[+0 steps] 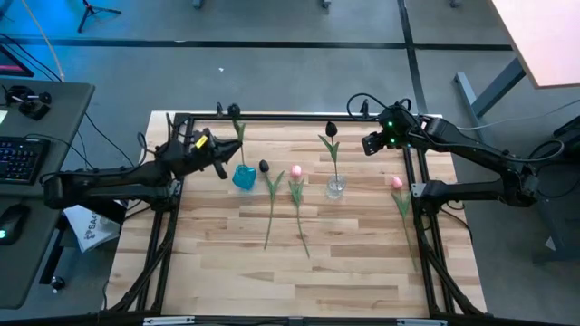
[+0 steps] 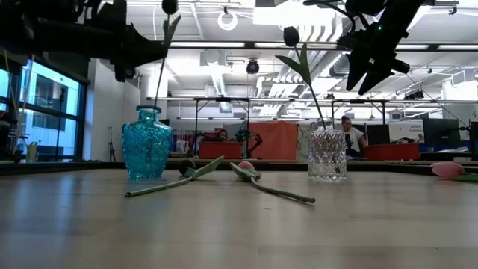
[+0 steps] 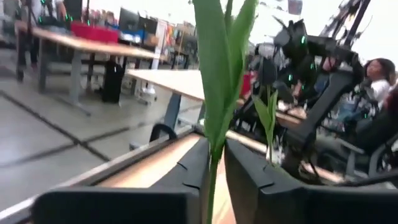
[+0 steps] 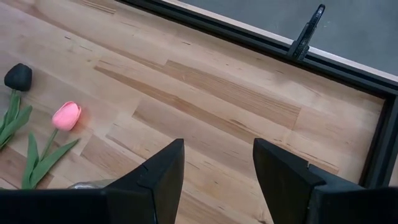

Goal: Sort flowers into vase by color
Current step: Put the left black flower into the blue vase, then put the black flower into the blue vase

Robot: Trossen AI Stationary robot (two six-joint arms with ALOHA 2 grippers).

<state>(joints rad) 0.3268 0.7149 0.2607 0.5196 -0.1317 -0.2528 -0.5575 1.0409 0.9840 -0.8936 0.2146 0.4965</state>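
Wooden counter (image 1: 344,263), black-framed, workshop floor beyond. Blue vase (image 1: 244,177) at left centre; clear glass vase (image 1: 336,187) at right centre, holding one dark tulip (image 1: 332,129) upright. Left arm — reaching in from the left edge, left pincer (image 1: 220,148) raised just beside the blue vase, clamped on the stem of a second dark tulip (image 2: 170,6), its head high above the vase's neck. Right arm — bent in from the right, right pincer (image 4: 217,171) raised beyond the glass vase, fingers apart, gripping nothing. Lying flat between the vases: a third dark tulip (image 1: 264,167) and a pink tulip (image 1: 295,170), stems trailing forward. Another pink tulip (image 1: 396,183) lies near the right edge.
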